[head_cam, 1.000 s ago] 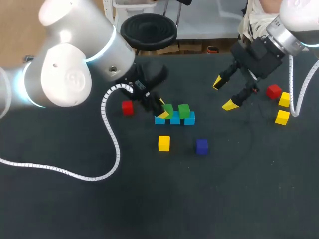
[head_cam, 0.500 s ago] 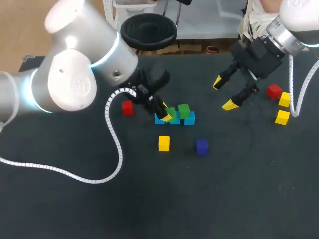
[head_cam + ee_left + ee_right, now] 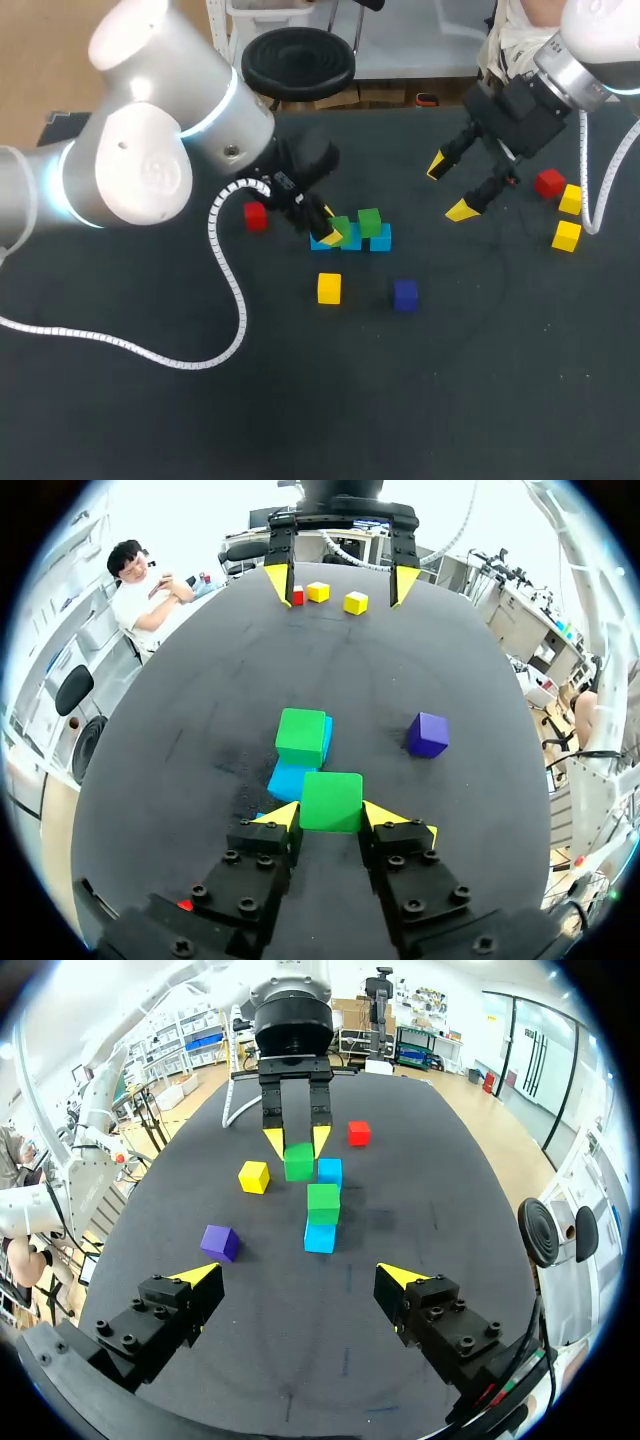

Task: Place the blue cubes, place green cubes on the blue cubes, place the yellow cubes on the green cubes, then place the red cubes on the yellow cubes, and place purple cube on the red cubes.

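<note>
Your left gripper (image 3: 330,818) pinches the second green cube (image 3: 331,798) over the blues (image 3: 290,780); right gripper (image 3: 449,188) gapes; yellows (image 3: 329,288), reds (image 3: 256,216), purple (image 3: 405,294) wait.

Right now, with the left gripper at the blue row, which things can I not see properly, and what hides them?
Left wrist view: whether the held green cube rests on the blue row yet; the cube itself covers the contact.
Left wrist view: the near red cube is a sliver behind the left gripper.
Right wrist view: the far red cube and two yellow cubes lie out of frame, behind the camera.
</note>
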Tool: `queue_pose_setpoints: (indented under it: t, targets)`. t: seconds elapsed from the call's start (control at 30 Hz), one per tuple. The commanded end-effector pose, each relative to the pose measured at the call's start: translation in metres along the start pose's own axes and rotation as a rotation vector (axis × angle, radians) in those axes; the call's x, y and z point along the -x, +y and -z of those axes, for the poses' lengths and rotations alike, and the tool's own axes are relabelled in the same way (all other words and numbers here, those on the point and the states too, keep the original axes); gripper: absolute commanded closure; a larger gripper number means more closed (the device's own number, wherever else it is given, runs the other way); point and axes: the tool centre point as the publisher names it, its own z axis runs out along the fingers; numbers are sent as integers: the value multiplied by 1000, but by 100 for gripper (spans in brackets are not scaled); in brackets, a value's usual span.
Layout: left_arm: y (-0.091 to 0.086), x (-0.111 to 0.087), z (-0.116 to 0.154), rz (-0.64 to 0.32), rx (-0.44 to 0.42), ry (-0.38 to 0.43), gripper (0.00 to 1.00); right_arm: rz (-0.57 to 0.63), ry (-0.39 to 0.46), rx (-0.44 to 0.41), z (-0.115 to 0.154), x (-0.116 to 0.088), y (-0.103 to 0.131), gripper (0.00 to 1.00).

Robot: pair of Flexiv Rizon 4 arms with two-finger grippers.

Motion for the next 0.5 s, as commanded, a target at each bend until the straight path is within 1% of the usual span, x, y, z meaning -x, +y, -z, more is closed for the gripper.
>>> queue_pose_setpoints:
  t: [0.03,0.2,0.43,0.5]
  targets:
    - [6,2,-5,-1,-5,21,100,1,-1,-1,0,0,0,0]
    - [8,0,-5,4,-2,25,100,1,-1,-1,0,0,0,0]
    - [14,2,-4,2,8,25,100,1,-1,-1,0,0,0,0]
    - [16,2,-6,7,-1,23,100,1,-1,-1,0,0,0,0]
